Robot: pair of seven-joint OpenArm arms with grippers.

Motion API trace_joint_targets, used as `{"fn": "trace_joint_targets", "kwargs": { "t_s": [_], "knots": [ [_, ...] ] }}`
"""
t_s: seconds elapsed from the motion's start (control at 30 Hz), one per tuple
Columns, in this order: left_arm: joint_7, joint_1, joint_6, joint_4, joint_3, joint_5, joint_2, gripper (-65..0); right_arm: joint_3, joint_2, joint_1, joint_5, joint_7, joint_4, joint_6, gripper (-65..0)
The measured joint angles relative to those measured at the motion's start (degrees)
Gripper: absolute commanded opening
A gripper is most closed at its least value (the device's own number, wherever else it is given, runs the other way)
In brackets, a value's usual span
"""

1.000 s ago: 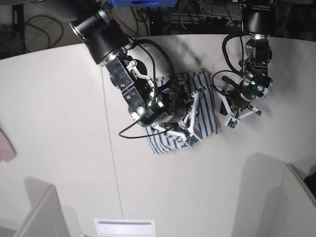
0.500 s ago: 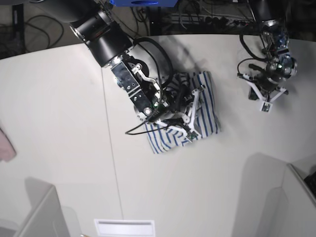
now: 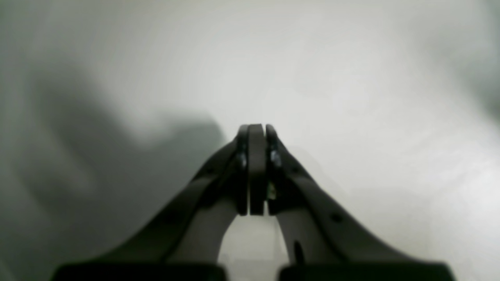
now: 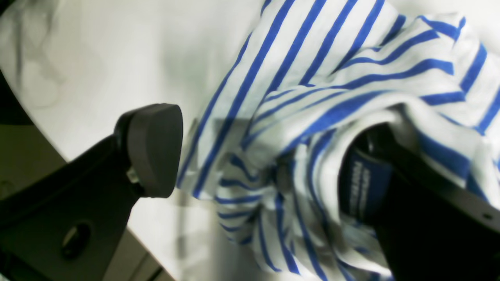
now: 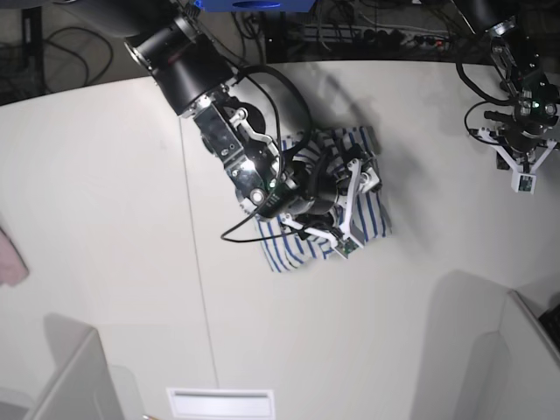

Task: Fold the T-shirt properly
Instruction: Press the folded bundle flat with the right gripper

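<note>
Lying bunched near the middle of the white table [image 5: 105, 219], the T-shirt [image 5: 367, 197] shows rumpled blue stripes and a dark tag [image 4: 365, 183]. The right gripper [image 5: 354, 210] sits directly over it with its jaws spread wide, cloth heaped between the fingers [image 4: 152, 148]. The left gripper [image 5: 522, 171] hangs well apart near the table's far edge, its jaws pressed together on nothing. A pink cloth [image 5: 10, 258] lies at the opposite edge.
</note>
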State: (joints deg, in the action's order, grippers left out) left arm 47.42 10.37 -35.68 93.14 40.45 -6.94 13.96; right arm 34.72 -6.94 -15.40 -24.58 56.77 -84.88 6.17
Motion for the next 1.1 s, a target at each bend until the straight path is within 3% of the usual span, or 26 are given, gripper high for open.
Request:
{"fn": "trace_joint_targets", "kwargs": {
  "t_s": [0.13,0.37,0.57,0.67,0.8,0.87,0.9,0.97,1.03,1.1],
  "knots": [
    [0.0,0.2,0.0,0.0,0.0,0.0,-0.2,-65.0,0.2,-0.3,-3.1,-9.1,-3.5,3.7,-0.2,-13.4],
    [0.0,0.2,0.0,0.0,0.0,0.0,-0.1,-65.0,0.3,-0.3,-7.6,-15.5,-6.5,10.7,-0.3,-13.4],
    [0.2,-0.2,0.0,0.0,0.0,0.0,0.0,-65.0,9.1,-0.6,-8.9,-19.3,-7.9,11.0,-0.6,-13.5],
    [0.1,-0.5,0.0,0.0,0.0,0.0,0.0,-65.0,10.7,-0.6,-8.9,-20.4,-10.3,10.2,-4.0,-13.5],
    [0.0,-0.5,0.0,0.0,0.0,0.0,0.0,-65.0,11.1,0.0,-9.2,-20.1,-10.2,5.4,-4.3,-13.8],
    [0.0,-0.5,0.0,0.0,0.0,0.0,0.0,-65.0,11.3,1.1,-9.2,-20.5,-10.4,1.5,-4.4,-18.8],
    [0.0,-0.5,0.0,0.0,0.0,0.0,0.0,-65.0,11.4,2.4,-9.3,-20.6,-10.4,-1.0,-4.3,-24.6],
    [0.0,-0.5,0.0,0.0,0.0,0.0,0.0,-65.0,11.3,5.2,-9.5,-20.9,-10.7,-4.3,-6.9,-41.0],
    [0.0,-0.5,0.0,0.0,0.0,0.0,0.0,-65.0,9.9,7.8,-9.4,-21.0,-10.5,-5.2,-10.5,-63.2],
    [0.0,-0.5,0.0,0.0,0.0,-0.2,0.0,-65.0,7.0,9.9,-9.2,-20.0,-10.8,-4.6,-13.4,-65.0]
  ]
}}
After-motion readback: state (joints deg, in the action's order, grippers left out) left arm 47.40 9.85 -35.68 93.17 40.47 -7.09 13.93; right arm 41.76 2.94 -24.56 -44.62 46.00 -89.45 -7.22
